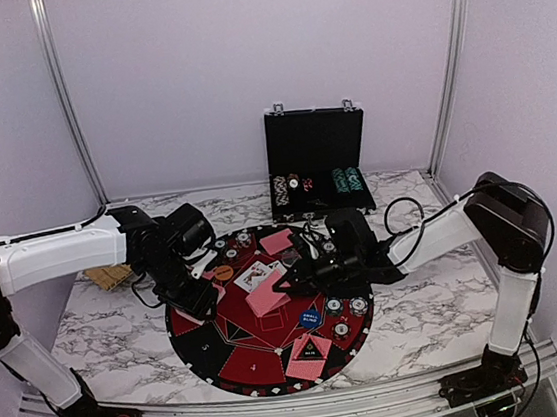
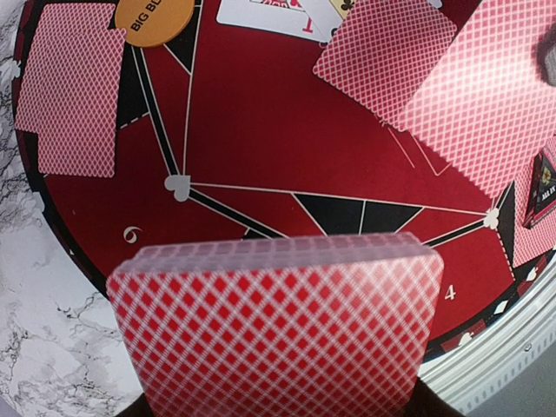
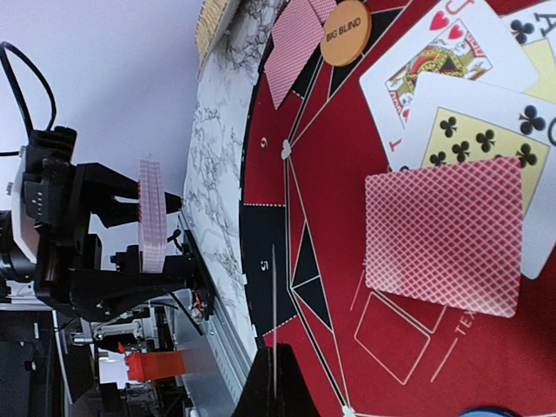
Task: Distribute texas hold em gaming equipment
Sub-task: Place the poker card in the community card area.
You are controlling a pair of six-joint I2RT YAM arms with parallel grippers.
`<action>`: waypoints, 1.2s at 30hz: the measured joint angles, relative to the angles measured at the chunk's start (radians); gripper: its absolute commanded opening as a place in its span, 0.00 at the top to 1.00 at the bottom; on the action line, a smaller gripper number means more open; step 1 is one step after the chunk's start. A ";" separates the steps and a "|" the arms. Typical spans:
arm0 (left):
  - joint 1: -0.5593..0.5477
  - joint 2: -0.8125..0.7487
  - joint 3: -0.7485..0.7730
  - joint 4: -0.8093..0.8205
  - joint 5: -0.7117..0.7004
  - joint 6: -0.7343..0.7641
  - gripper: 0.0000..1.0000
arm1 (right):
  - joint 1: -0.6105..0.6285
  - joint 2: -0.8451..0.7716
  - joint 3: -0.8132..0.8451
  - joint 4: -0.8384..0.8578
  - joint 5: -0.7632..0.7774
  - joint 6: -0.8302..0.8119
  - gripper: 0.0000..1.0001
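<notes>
My left gripper (image 1: 201, 300) is shut on a deck of red-backed playing cards (image 2: 278, 321), held over the mat's left edge; the deck shows edge-on (image 3: 152, 213) in the right wrist view. My right gripper (image 3: 276, 358) is shut on a single card (image 1: 266, 295), seen edge-on (image 3: 274, 304), above the mat's middle. On the round black-and-red mat (image 1: 238, 362) lie three face-up cards (image 3: 434, 69) with a face-down card (image 3: 445, 233) partly over them. An orange "big blind" disc (image 2: 152, 19) and two more face-down cards (image 2: 69, 87) lie at the mat's left.
The black case (image 1: 317, 164) stands open at the back with chips in it. A blue disc (image 1: 310, 318), three chips (image 1: 358, 306) and more red-backed cards (image 1: 306, 361) lie on the mat's right and near side. A wooden piece (image 1: 110, 277) rests on the marble at left.
</notes>
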 measured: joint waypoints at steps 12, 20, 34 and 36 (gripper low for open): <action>0.011 -0.013 -0.016 0.014 0.005 -0.006 0.61 | 0.055 0.074 0.074 -0.167 0.109 -0.109 0.89; 0.013 -0.016 -0.026 0.025 0.015 -0.006 0.61 | 0.066 0.077 0.128 -0.281 0.179 -0.178 0.65; 0.024 -0.016 -0.036 0.032 0.023 -0.006 0.61 | 0.153 0.077 0.285 -0.619 0.462 -0.350 0.43; 0.024 -0.016 -0.036 0.033 0.023 -0.006 0.61 | 0.160 0.074 0.289 -0.641 0.488 -0.363 0.41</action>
